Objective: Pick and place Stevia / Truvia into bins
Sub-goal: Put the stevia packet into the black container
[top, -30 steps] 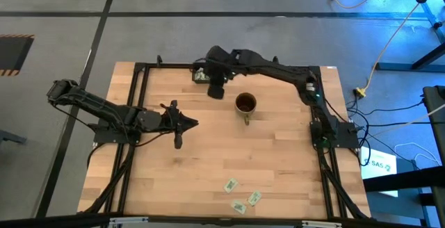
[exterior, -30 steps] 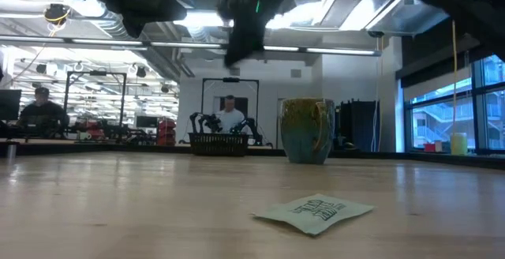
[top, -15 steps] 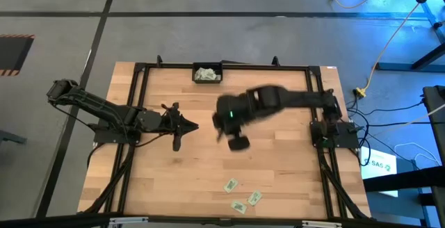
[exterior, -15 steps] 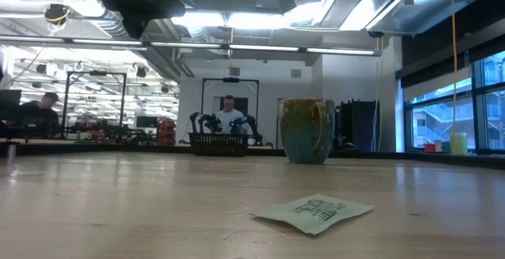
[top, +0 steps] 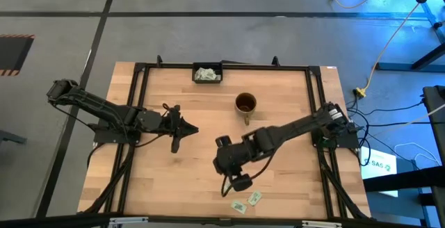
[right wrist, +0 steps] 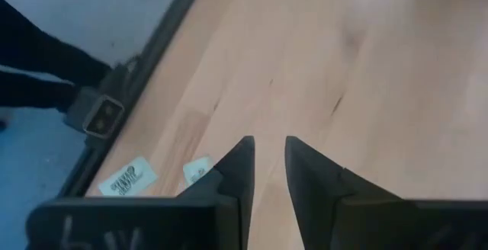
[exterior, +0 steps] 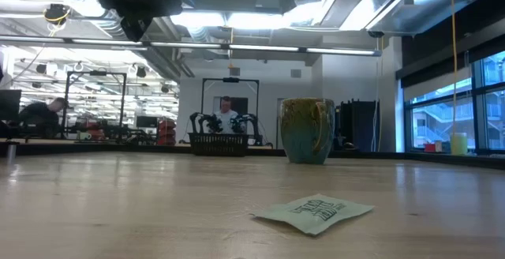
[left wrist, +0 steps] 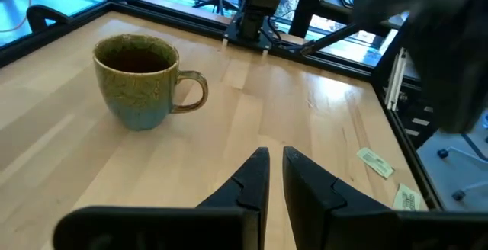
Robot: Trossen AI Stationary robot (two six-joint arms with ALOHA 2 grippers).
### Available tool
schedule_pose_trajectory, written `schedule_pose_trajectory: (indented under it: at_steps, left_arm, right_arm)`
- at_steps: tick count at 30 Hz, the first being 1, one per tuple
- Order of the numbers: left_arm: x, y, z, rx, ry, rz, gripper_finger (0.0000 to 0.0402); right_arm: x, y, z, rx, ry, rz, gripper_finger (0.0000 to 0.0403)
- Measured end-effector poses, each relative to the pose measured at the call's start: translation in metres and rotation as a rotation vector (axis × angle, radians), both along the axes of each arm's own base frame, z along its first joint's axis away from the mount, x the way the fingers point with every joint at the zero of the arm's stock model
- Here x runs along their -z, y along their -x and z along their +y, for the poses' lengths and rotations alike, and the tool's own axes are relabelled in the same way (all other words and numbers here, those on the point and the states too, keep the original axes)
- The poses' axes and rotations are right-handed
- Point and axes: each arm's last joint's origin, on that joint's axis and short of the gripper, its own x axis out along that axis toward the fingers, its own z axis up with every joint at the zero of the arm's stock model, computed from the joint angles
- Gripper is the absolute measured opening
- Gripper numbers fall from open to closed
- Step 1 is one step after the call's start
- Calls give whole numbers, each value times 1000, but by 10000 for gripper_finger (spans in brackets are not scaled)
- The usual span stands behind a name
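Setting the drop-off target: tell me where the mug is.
In the high view the mug stands upright on the table's far half, right of centre, with the black tray just beyond it to the left.

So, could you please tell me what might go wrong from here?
1. The sachets lie close together near the table's front edge, so the right claw, slightly open above them, may pinch two or nudge one off.
2. Flat paper may slip from its fingertips.
3. Carrying to the tray could clip the mug.
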Motion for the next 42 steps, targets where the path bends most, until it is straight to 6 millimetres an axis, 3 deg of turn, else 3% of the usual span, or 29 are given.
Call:
schedule_pose_trajectory:
  at_steps: [7,20,25,33,42]
  left_arm:
    - [0,0,0,-1,2,4,33]
    - [1,0,0,1,-5,8,33]
    - [1,0,0,16,-52,10,33]
    - [1,0,0,25,-78,12,33]
    - [7,2,1,28,-96,80,33]
  right_arm:
    - [61,11,15,6,9,98,79]
    - [131,33,10,73,20,214,79]
    - [138,37,15,103,-13,213,104]
    - [132,33,25,172,-106,168,163]
    - [140,39,37,158,-3,130,152]
